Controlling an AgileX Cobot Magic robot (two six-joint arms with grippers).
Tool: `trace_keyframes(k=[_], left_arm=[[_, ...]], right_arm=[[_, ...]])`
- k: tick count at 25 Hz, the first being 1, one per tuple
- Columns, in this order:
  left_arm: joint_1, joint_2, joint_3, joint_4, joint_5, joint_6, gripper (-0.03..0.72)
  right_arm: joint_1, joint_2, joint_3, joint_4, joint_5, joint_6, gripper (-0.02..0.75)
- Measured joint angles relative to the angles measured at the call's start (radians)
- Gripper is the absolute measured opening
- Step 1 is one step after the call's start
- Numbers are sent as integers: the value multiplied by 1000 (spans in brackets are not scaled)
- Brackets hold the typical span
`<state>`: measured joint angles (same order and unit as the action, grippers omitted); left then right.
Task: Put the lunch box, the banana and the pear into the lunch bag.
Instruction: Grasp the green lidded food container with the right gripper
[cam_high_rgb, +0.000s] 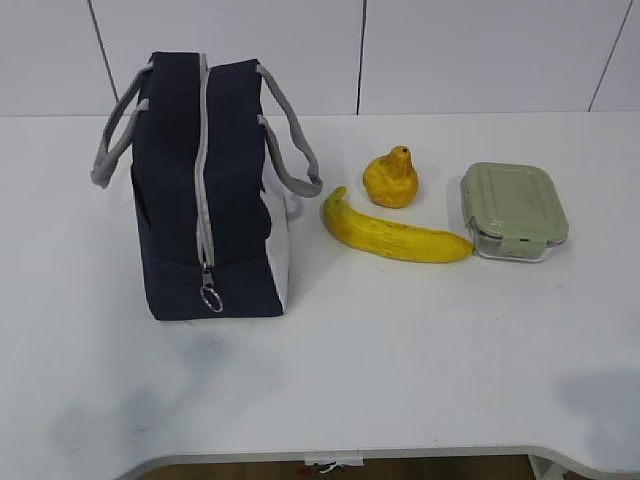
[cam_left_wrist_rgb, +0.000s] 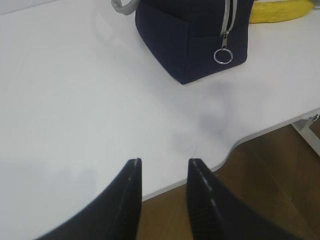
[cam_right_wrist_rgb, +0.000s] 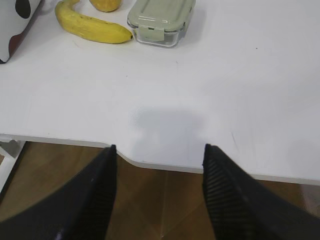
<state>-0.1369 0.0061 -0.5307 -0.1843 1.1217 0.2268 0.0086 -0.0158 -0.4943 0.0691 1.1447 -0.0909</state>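
on a white surface (cam_high_rgb: 400, 370), the navy lunch bag (cam_high_rgb: 170, 200) stands at the left with its grey zipper (cam_high_rgb: 203, 170) run shut along the top and down the near end, the ring pull (cam_high_rgb: 211, 298) hanging low against the fabric, while the banana (cam_high_rgb: 395, 232), the pear (cam_high_rgb: 391, 178) and the lunch box (cam_high_rgb: 513, 210) wait in a loose cluster to its right, none of them yet inside. the banana lies just beside the bag's white side panel, its tip close to or touching the box; the pear sits just behind it. both arms hang back at the near edge, well apart from everything: the left gripper (cam_left_wrist_rgb: 164, 167) shows its fingers (cam_left_wrist_rgb: 131, 172) parted a little and empty, the right gripper (cam_right_wrist_rgb: 159, 150) shows its fingers (cam_right_wrist_rgb: 111, 157) spread wider and also empty. the bag looks soft and likely to sag or slide when the pull is tugged, so one side may need steadying near a webbing handle (cam_high_rgb: 292, 150) while the ring is drawn. the box, clear-walled under a sage lid, is probably the heaviest and most rigid piece, with smooth sides that could slip; across its short width seems the surest hold. the banana should bruise under a hard squeeze and suits a grip at mid-length. the pear is rounded, apt to roll, best taken across its wide belly.
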Motion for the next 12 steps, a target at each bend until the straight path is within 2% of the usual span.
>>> trace_keyframes(k=[12], left_arm=[[0, 0, 0, 0, 0, 0, 235]], right_arm=[[0, 0, 0, 0, 0, 0, 447]])
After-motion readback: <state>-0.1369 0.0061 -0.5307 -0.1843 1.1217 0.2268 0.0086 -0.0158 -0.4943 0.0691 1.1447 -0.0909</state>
